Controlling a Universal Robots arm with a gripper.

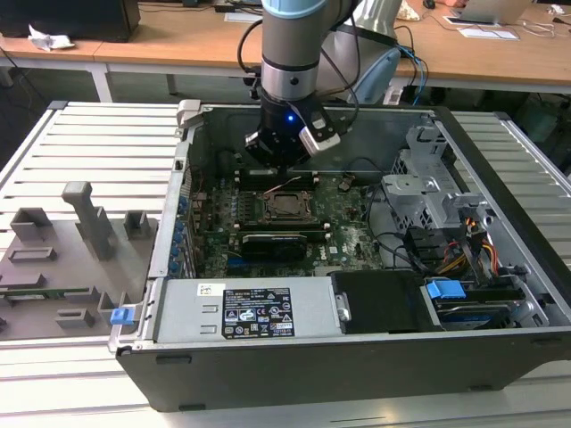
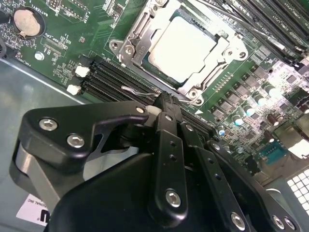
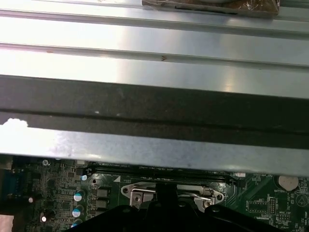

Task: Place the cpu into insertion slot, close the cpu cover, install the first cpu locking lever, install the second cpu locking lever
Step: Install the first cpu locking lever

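Item: open computer case (image 1: 357,357), lying on its side on a slatted metal table (image 1: 89,143).

Motherboard (image 1: 348,241): green, on the floor of the case. In the second wrist view its green surface (image 2: 96,29) carries a coin cell (image 2: 25,21) and a bank of black memory slots (image 2: 111,79).

The cpu (image 2: 181,48): pale silvery square, lying flat in its socket near the middle of the motherboard; in the exterior view it shows as a small square (image 1: 287,205) just below the arm's tip.

The cpu cover (image 2: 140,43): metal frame lying down around the chip, its bars along the chip's edges. A thin wire lever (image 2: 140,90) runs beside the socket's edge nearest the end effector.

End effector (image 2: 161,104): black, fingertips drawn together to a narrow point, just beside the socket edge and the wire lever. The tips do not clamp the lever; whether they touch it cannot be told. In the exterior view it (image 1: 281,165) hangs over the far edge of the socket.

Grey fixture plate (image 1: 62,259): on the table, beside the case on the exterior view's left.

Power supply (image 1: 250,312): along the near wall of the case.
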